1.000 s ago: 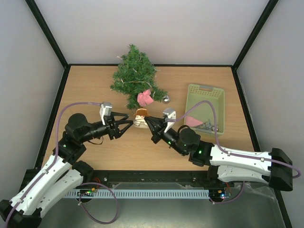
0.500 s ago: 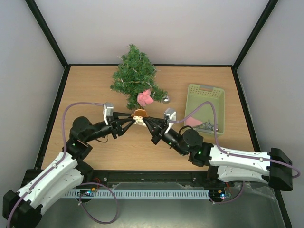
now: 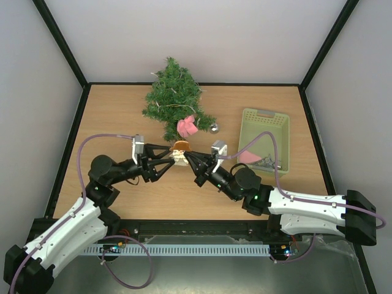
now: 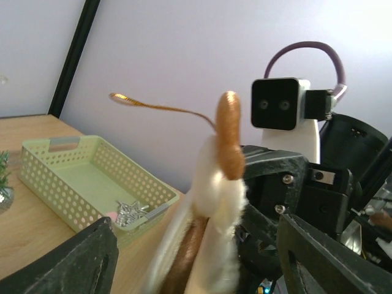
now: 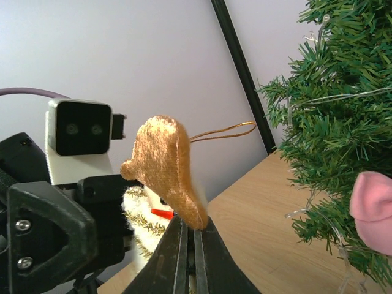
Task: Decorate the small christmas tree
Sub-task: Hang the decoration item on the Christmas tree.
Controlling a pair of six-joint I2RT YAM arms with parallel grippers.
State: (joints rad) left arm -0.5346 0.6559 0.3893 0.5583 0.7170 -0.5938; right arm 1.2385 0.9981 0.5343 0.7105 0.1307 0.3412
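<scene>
The small christmas tree [image 3: 173,98] stands at the back of the table, and its branches [image 5: 343,122] fill the right of the right wrist view. My right gripper [image 3: 188,157] [image 5: 195,236] is shut on a snowman ornament [image 3: 180,150] [image 5: 165,168] with a gold hat, held just in front of the tree's base. A thin gold loop [image 5: 223,130] [image 4: 153,107] sticks out from the hat. My left gripper [image 3: 167,154] [image 4: 195,226] faces it from the left, open, with a finger on either side of the ornament [image 4: 217,196] and a gap to each.
A pink ornament [image 3: 187,127] [image 5: 372,211] and a silver ball [image 3: 214,128] hang on the tree's lower branches. A light green basket [image 3: 264,122] [image 4: 79,184] at the right holds a pink piece [image 3: 248,156] and a silver star [image 4: 130,212].
My left gripper has moved right until its fingers bracket the snowman ornament, and its jaws narrowed and then widened again. The right gripper has held the ornament nearly still.
</scene>
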